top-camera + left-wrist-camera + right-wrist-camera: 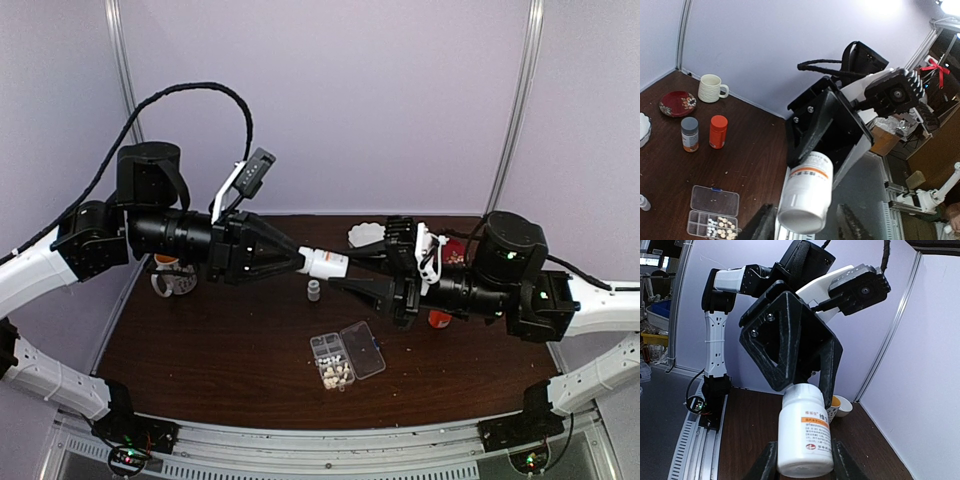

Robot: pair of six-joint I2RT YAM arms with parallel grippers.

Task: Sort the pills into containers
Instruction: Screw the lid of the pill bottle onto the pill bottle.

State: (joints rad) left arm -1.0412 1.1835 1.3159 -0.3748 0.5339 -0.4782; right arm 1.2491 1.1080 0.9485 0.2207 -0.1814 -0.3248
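**Opening the pill bottle, held in mid-air between both arms**
The right pincer (804, 443) is clamped on the white bottle (325, 263). The left pincer (804, 207) straddles the other end, apparently the cap; whether it grips, I cannot tell. Next probably a firm twist. The pills (335, 375) lie in the containers (326, 347) on the tabletop (220, 340).

A white bottle (807, 192) with an orange band hangs in the foreground. Its near end lies between the left gripper (807, 227) fingers, contact unclear, and the right gripper (812, 150) clasps its far end. On the brown table (755, 165), lower left, lies the box (715, 201), lid open, with pills (722, 228) in its near cells. Beyond stand a grey-capped bottle (689, 134), an orange bottle (718, 131), a mug (711, 88) and a red plate (677, 103)
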